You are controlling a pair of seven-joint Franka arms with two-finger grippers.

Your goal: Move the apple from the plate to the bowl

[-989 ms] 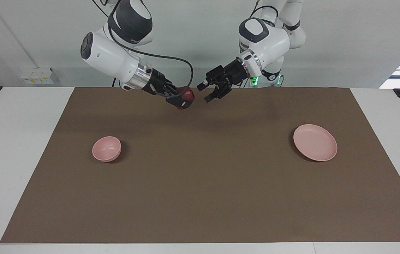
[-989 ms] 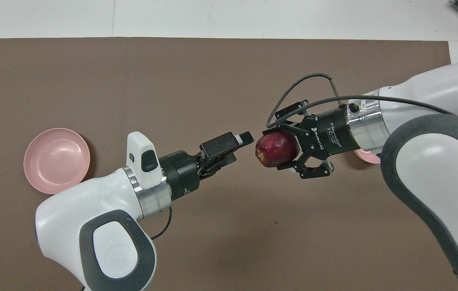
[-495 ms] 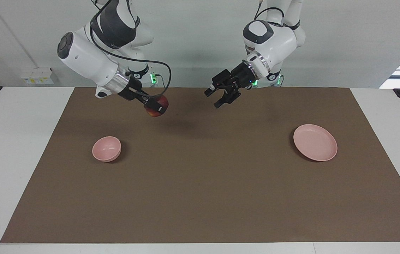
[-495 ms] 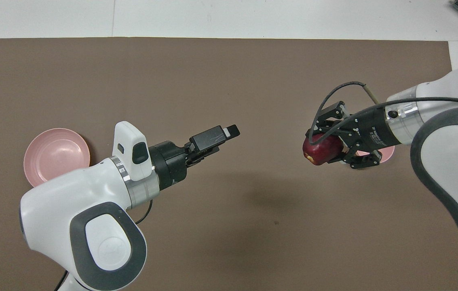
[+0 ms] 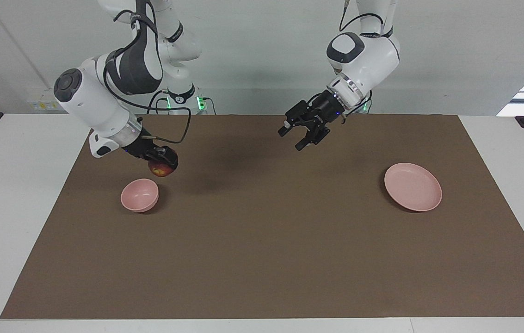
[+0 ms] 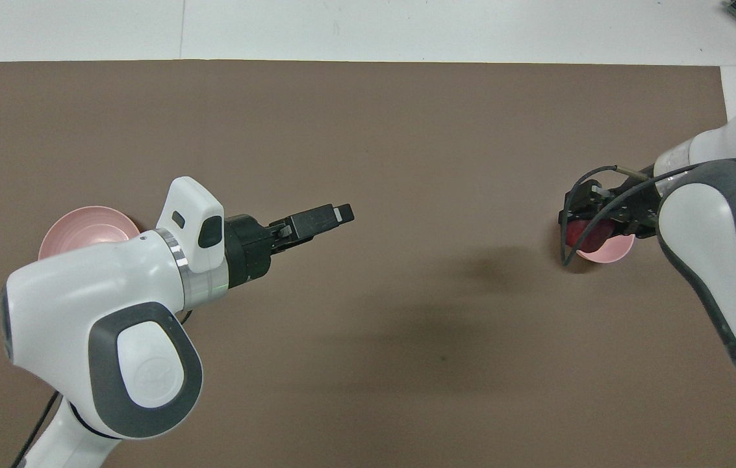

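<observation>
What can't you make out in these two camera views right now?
- Overhead view: most of the bowl and the apple are covered by the right hand and its cable.
- Overhead view: part of the plate sits under the left arm.
- Facing view: the right hand covers the apple's top.

No legible text or labels.

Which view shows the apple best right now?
Facing view. The apple shows red with a yellowish patch, held in the right end effector above the bowl. In the overhead view the end effector and cable cover most of it.
</observation>
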